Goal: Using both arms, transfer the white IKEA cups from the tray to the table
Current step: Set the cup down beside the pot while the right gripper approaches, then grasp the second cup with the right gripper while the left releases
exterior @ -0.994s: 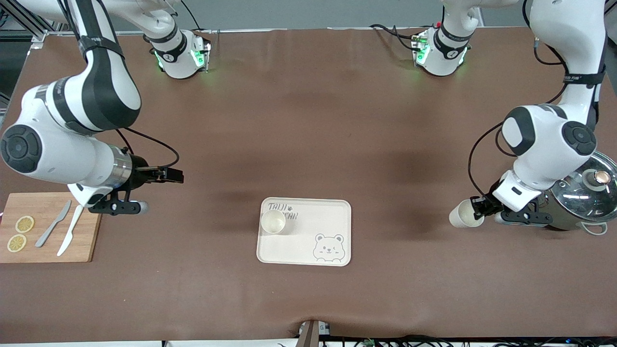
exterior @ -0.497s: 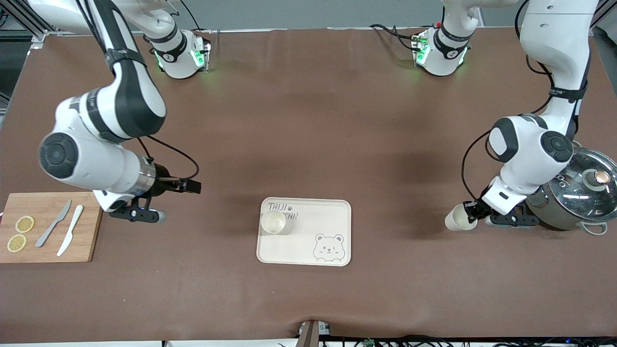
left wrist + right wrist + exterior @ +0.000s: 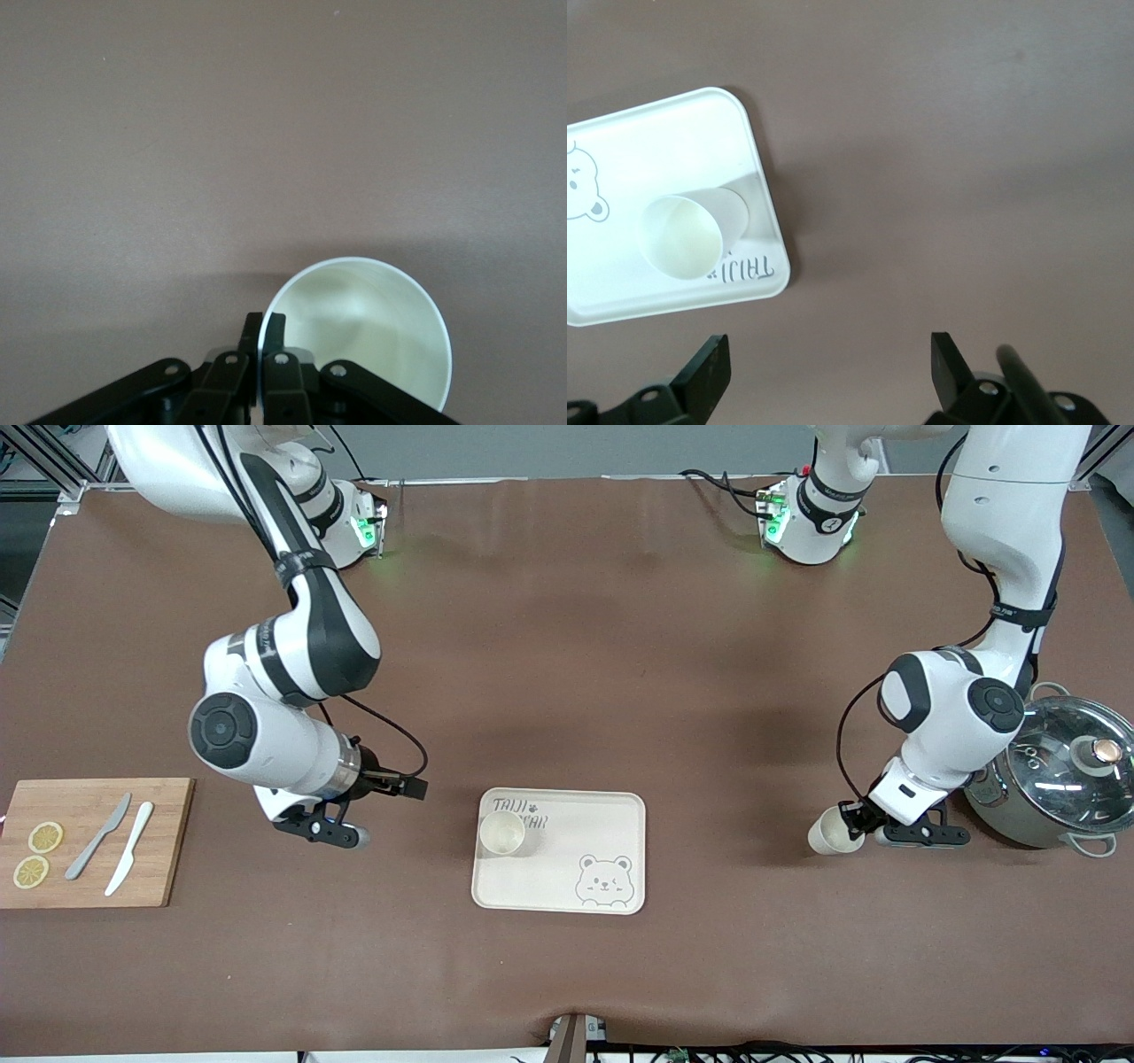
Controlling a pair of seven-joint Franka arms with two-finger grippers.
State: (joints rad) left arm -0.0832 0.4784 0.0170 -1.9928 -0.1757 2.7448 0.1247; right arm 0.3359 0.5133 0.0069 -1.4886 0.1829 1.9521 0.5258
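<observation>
The tray (image 3: 567,868) carries one cup (image 3: 502,833) upright in its corner toward the right arm, mouth up. The left gripper (image 3: 852,821) pinches the second cup's (image 3: 829,834) rim, over bare table beside the pot (image 3: 1054,784). The right gripper (image 3: 341,834) hangs wide open, empty

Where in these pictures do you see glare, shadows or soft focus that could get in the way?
Front view: sharp; bright reflections on the pot's glass lid, soft arm shadows on the brown table. Left wrist view: the held cup is crisp, with a faint shadow beside it. Right wrist view: the tray looks washed out; the right tool's fingertips are slightly soft.
</observation>
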